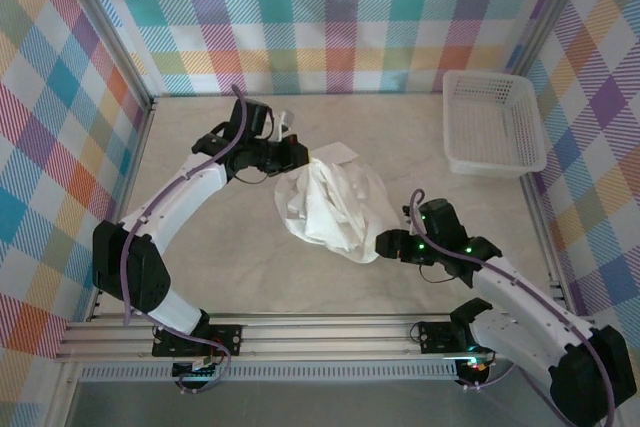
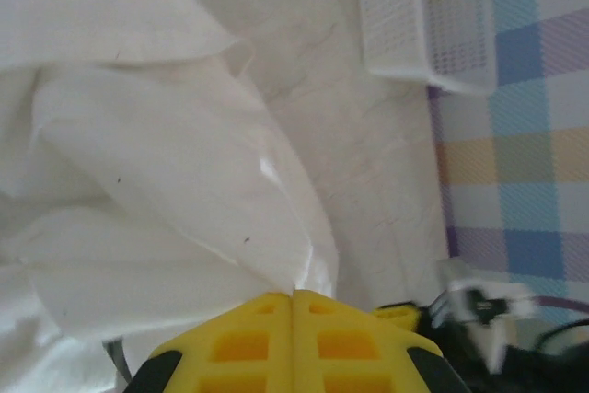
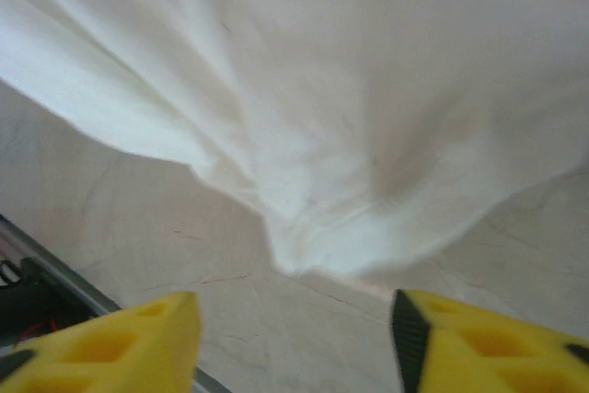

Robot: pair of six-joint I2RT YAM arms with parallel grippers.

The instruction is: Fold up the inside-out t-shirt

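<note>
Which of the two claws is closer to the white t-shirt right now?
Left. The left gripper is pinched shut on a fold at the t-shirt's far-left edge. The right gripper is open at its near-right corner, with the cloth tip just ahead of its fingers.

Our left arm point(image 1: 175, 197) and right arm point(image 1: 525, 297) wear white shells over black joints. Purple cables point(image 1: 126, 282) run along both, and our jaws are pocketed yellow plastic.

Robot lab work cell, aluminium frame point(image 1: 330, 330), checked cloth walls point(image 1: 330, 17), pale marbled tabletop point(image 1: 230, 267).
</note>
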